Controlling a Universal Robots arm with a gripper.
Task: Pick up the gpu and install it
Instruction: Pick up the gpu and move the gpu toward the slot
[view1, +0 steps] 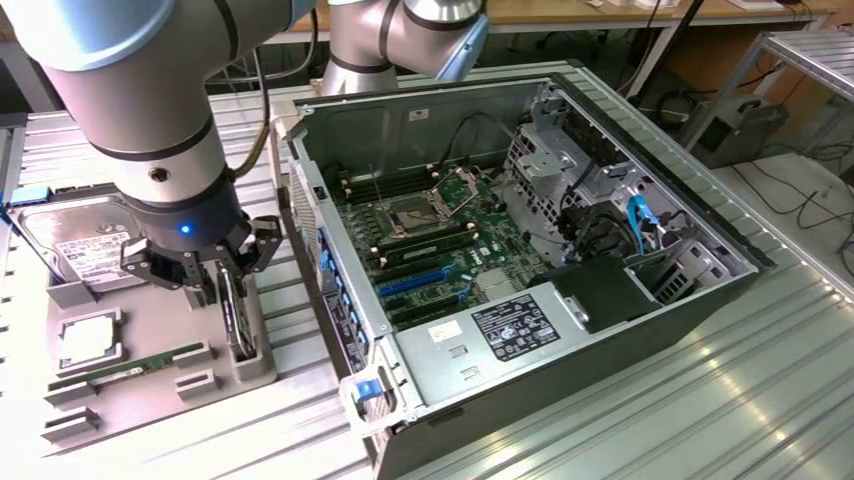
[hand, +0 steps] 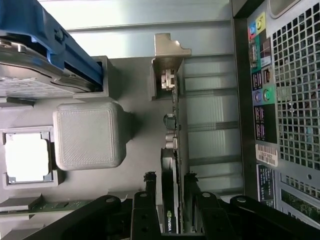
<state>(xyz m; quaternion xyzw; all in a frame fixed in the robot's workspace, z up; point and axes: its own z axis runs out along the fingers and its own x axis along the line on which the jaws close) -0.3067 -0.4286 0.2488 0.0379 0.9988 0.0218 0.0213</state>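
Slatted metal bench (view1: 747, 400), grey tray (view1: 147, 405): gripper (view1: 227, 300) straddles the upright gpu (view1: 244, 335), jaws parted, 2 fingers (hand: 150, 187) flanking it. Best centred, squeezed evenly, lifted straight.

Thin black gpu (view1: 242, 322), standing on its long edge, slotted in the grey tray (view1: 150, 398), silvery-beige bracket (hand: 169, 56) at one end

My arm (view1: 134, 90) hangs almost straight down, wrist ring (view1: 183, 230) glowing blue, pincer (hand: 170, 182) aimed downward. Fingers (hand: 149, 192) sit parallel with a narrow gap between them, not closed up all the way.
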